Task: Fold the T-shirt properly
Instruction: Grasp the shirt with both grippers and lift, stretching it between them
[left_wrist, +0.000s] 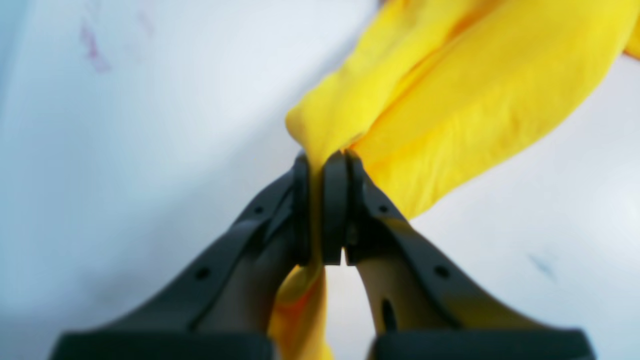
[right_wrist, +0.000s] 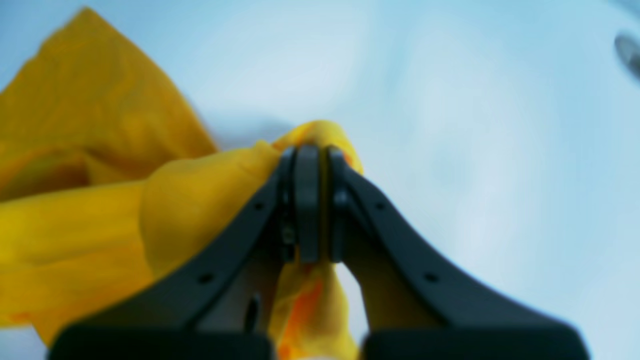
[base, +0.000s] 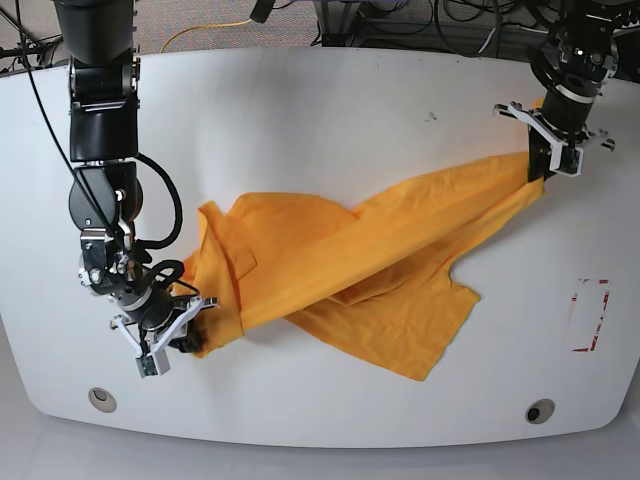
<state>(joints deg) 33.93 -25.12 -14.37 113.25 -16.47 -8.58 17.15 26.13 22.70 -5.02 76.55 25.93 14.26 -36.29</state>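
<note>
Two tools pinching T-shirt (base: 370, 260), table (base: 330, 110)

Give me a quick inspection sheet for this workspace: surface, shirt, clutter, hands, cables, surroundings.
Surface: white table, faint marks, red-outlined rectangle near one edge.
Job's things: T-shirt twisted, stretched diagonally between both arms, unfolded.
Clutter: nothing seen.
Hands: left hand shut on a bunched shirt end; right hand shut on the opposite end.
Cables: black cable loops along the right arm; yellow cord beyond the table.
Surroundings: floor and dark equipment behind the table.

T-shirt (base: 370, 270) spans table (base: 320, 110) diag; far+near strips free.
</note>
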